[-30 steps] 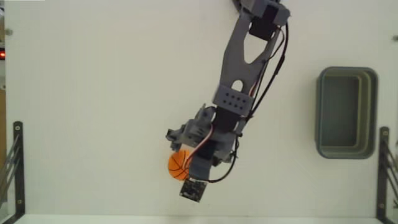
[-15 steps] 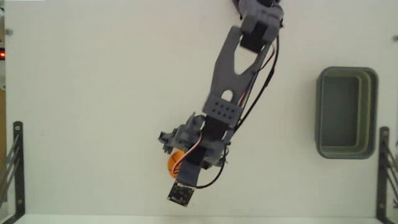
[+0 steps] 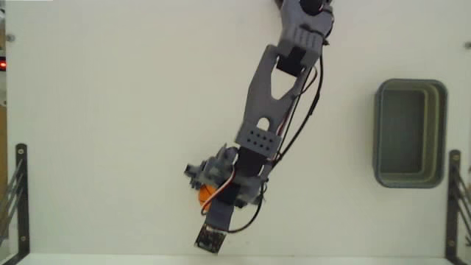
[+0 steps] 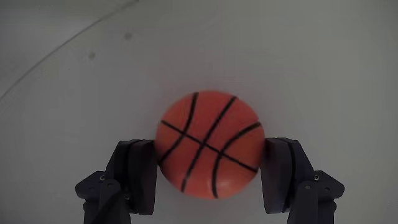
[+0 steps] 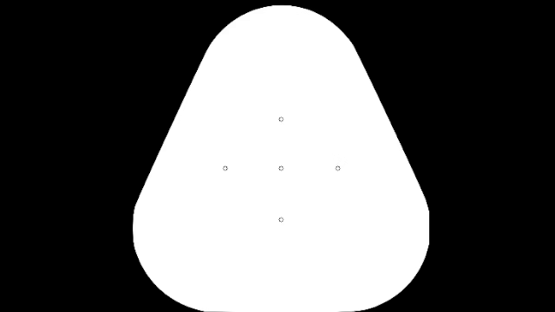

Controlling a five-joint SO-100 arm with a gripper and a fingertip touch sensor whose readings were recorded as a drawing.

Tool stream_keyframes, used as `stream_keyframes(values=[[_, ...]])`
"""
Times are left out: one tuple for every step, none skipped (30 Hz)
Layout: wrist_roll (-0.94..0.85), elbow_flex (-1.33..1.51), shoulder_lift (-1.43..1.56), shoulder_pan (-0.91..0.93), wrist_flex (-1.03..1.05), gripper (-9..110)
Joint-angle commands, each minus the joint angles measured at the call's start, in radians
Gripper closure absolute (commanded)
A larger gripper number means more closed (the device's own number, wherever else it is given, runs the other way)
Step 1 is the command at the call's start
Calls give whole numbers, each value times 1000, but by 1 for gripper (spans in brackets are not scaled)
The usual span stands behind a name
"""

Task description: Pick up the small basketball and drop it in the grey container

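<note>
The small basketball [image 4: 208, 143], orange with thin black seams, fills the middle of the wrist view on the white table. My gripper [image 4: 208, 149] is shut on it, one dark finger [image 4: 135, 174] against its left side and the other against its right. In the fixed view only a sliver of the small basketball [image 3: 204, 194] shows under my gripper [image 3: 207, 196], low and left of centre. The grey container [image 3: 409, 133] stands hollow side up far to the right, well apart from the arm.
The arm [image 3: 268, 110] reaches diagonally from the top of the fixed view down to the lower middle. Black metal brackets [image 3: 18, 195] stand at the left and right table edges. The white tabletop [image 3: 110, 110] stretches between the arm and both sides.
The arm has swung left and further down over the ball. The ball, plainly visible beside the gripper a second ago, is now mostly covered by it.
</note>
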Motion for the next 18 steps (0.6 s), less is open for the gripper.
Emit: stream_keyframes(values=[[3, -157, -25, 6, 48, -9], [3, -171, -34, 6, 53, -9], [3, -165, -31, 6, 50, -9], [3, -152, -23, 6, 44, -9], [3, -147, -20, 6, 43, -9], [3, -149, -21, 6, 44, -9], [3, -154, -23, 6, 46, -9], [3, -154, -24, 6, 46, -9], [3, -154, -24, 6, 46, -9], [3, -154, -24, 6, 46, -9], [3, -154, -24, 6, 46, -9], [3, -154, -24, 6, 46, -9], [3, -154, -24, 6, 46, -9], [3, -154, -24, 6, 46, -9], [3, -154, -24, 6, 46, -9], [3, -154, -24, 6, 46, -9], [3, -154, -24, 6, 46, -9], [3, -154, -24, 6, 46, -9]])
